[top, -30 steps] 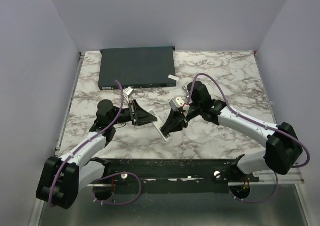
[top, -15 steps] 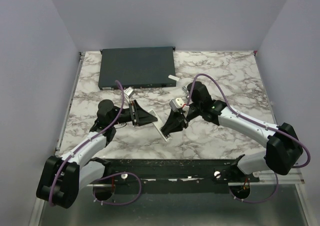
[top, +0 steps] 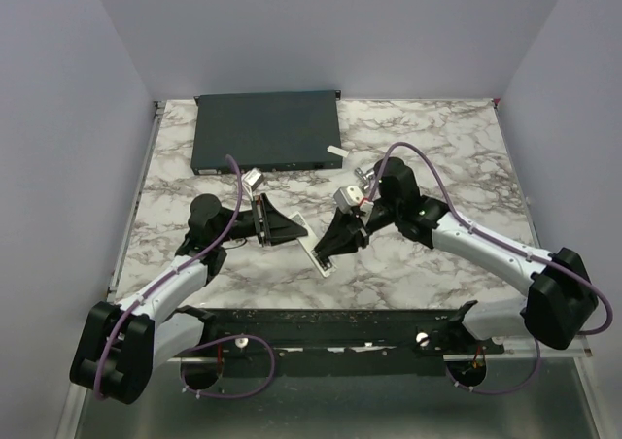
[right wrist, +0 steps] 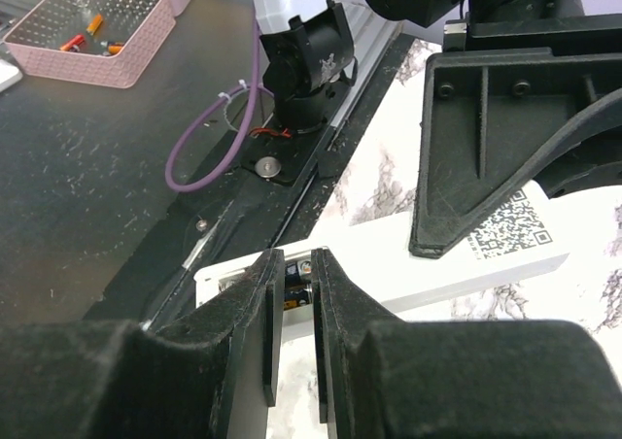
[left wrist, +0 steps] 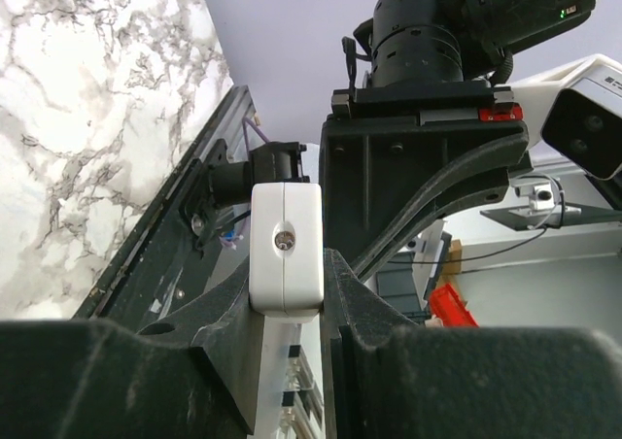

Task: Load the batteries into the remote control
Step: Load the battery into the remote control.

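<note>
The white remote control (top: 320, 260) is held slanted above the table's middle. My left gripper (top: 282, 227) is shut on its far end; in the left wrist view the white end (left wrist: 285, 225) sits squeezed between the black fingers (left wrist: 355, 303). My right gripper (top: 332, 245) is over the remote's near end. In the right wrist view its jaws (right wrist: 296, 261) stand a narrow gap apart around a dark battery (right wrist: 297, 291) at the remote's open compartment (right wrist: 243, 279). The remote's back (right wrist: 428, 254) carries a QR label (right wrist: 510, 227).
A large flat dark-grey box (top: 267, 128) stands at the back of the marble table. A small white piece (top: 335, 151) lies by its right corner. The black rail (top: 321, 320) runs along the near edge. A pink tray (right wrist: 97, 31) sits off the table.
My right arm has shifted slightly, its wrist a little higher and its gripper a little higher over the remote's near end. The left arm and the remote have not moved.
</note>
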